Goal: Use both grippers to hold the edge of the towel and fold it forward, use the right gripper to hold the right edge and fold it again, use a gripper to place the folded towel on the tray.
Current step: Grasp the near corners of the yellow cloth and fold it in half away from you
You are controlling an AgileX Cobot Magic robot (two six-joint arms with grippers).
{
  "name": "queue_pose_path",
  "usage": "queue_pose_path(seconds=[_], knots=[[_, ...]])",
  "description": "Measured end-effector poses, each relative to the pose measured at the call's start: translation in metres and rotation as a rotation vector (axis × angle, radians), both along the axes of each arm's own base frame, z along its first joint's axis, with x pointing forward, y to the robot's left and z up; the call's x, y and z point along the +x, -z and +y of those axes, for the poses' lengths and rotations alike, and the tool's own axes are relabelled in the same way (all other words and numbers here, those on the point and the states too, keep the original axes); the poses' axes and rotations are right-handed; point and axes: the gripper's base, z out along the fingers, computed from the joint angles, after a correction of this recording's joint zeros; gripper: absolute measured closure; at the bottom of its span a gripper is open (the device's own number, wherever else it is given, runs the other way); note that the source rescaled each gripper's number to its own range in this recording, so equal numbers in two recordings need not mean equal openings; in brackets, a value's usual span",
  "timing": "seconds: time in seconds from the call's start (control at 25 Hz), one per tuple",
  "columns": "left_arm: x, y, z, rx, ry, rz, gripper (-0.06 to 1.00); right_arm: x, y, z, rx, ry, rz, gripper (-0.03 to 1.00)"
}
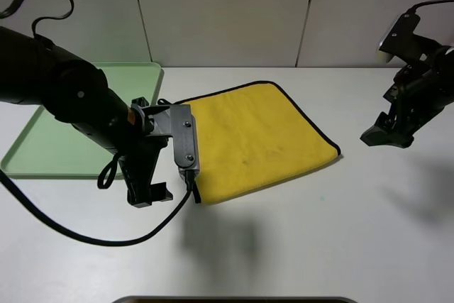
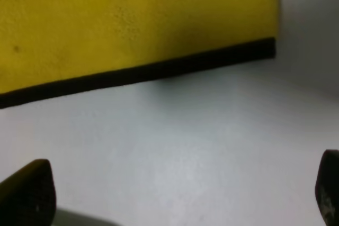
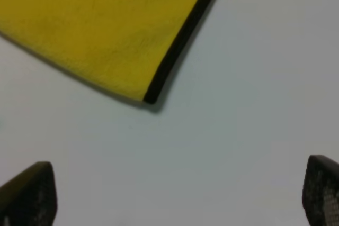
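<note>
Wide open, the left gripper (image 1: 170, 193) hangs just beside the near-left corner of the towel (image 1: 255, 140), with nothing between its 2 black fingers. Its wrist view looks down on bare white table (image 1: 319, 239) between the fingertips, with a straight black-edged side of the yellow cloth lying a little beyond them, apart from both fingers. The fingertips do not touch the table.

On the other side, the right gripper (image 1: 386, 136) is also spread wide and holds nothing. It hovers above the table, to the right of the towel's right corner and clear of it, and casts a soft shadow on the surface below. Its wrist view shows that corner: thin black edging runs along 1 side, while the other side is plain yellow.

Between the 2 arms the towel lies flat on the table, turned at an angle. Black edging shows along its far-left and right sides; its near side shows only yellow.

At the back left sits the tray (image 1: 42, 154), pale green with a low rim. It holds nothing visible and is partly hidden by the left arm.
</note>
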Motion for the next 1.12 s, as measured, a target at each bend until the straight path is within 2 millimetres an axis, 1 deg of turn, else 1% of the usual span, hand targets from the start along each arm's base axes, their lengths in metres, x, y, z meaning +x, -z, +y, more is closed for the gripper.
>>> queue_pose_path(seconds=[0.12,0.32,0.56,0.72,0.8,0.92,1.04,1.12], knots=[[0.003,0.0,-0.002,-0.016,-0.001,-0.019,-0.04,0.004,0.009,-0.001,-0.009,0.002,0.013,-0.03],[0.002,-0.001,-0.004,-0.019,0.007,-0.023,-0.04,0.011,0.02,-0.001,-0.024,-0.003,0.015,-0.03],[-0.012,-0.001,-0.02,-0.021,0.076,-0.022,-0.04,0.012,0.028,0.0,-0.046,-0.053,0.034,-0.03],[-0.021,-0.001,-0.032,-0.038,0.124,-0.04,-0.04,0.013,0.033,0.012,-0.077,-0.161,0.026,-0.03],[-0.021,0.003,-0.034,-0.036,0.13,-0.038,-0.04,0.014,0.035,0.021,-0.09,-0.207,0.013,-0.03],[-0.021,0.018,-0.035,-0.002,0.131,-0.001,-0.04,0.015,0.04,0.032,-0.101,-0.245,-0.005,-0.03],[-0.02,0.031,-0.035,0.025,0.127,0.031,-0.04,0.018,0.044,0.033,-0.11,-0.253,-0.013,-0.03],[-0.02,0.035,-0.035,0.031,0.12,0.042,-0.04,0.019,0.046,0.033,-0.121,-0.258,-0.017,-0.03]])
